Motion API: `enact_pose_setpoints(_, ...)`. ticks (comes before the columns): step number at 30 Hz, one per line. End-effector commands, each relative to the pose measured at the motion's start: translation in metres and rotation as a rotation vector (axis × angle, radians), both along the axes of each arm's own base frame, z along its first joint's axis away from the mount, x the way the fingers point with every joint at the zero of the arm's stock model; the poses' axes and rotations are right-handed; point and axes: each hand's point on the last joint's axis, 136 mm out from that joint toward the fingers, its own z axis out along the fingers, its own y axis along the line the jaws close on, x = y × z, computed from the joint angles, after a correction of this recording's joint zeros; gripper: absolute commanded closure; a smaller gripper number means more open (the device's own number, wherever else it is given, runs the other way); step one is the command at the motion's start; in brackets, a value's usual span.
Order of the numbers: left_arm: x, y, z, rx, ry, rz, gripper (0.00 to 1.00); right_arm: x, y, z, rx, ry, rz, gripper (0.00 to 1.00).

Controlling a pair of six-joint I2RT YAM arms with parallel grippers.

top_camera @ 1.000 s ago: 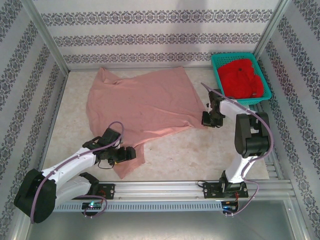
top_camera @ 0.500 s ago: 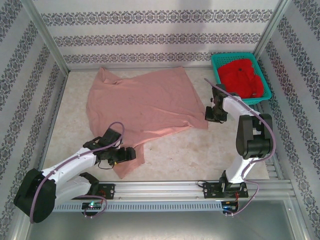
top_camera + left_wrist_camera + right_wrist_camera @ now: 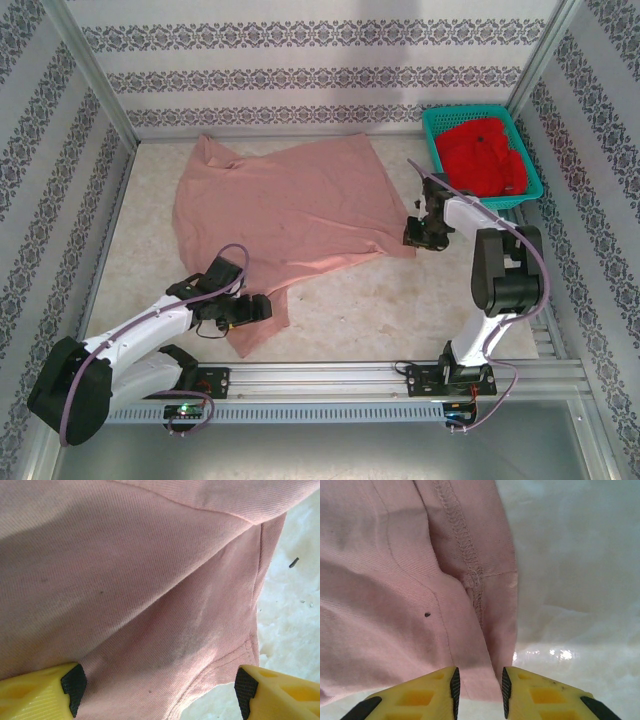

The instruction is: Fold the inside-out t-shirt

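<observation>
Soft ribbed t-shirt [image 3: 395, 590] (overlocked seam exposed) being pinched by closing right end effector [image 3: 479, 690].

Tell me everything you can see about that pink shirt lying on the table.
The inside-out t-shirt is dusty salmon-pink, a soft fine-ribbed knit with exposed stitched seams and a few tiny dark specks. It lies spread, mostly flat but wrinkled, across the pale table, a narrow flap trailing toward the near edge. The left gripper sits on that flap, its jaws wide apart with cloth between them. The right gripper is at the shirt's right corner, its jaws nearly closed around the cloth's edge.
</observation>
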Motion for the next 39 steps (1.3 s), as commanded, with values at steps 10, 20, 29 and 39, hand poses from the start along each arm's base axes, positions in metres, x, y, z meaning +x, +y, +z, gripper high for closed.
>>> enact_pose_setpoints(10,-0.02,0.014,-0.015,0.077,0.077,0.011,0.19,0.004,0.001,-0.013,0.025,0.023,-0.007,0.88)
enact_pose_setpoints(20,-0.02,0.014,-0.015,0.078,0.077,0.012,0.19,0.005,-0.023,0.003,-0.088,-0.019,-0.039,1.0)
enact_pose_setpoints(29,-0.02,0.015,-0.016,0.083,0.077,0.011,0.19,0.011,-0.012,0.014,-0.03,-0.074,-0.018,0.97)
enact_pose_setpoints(39,-0.02,0.014,-0.015,0.081,0.073,0.005,0.19,0.016,0.004,-0.003,0.023,-0.03,0.014,0.64)
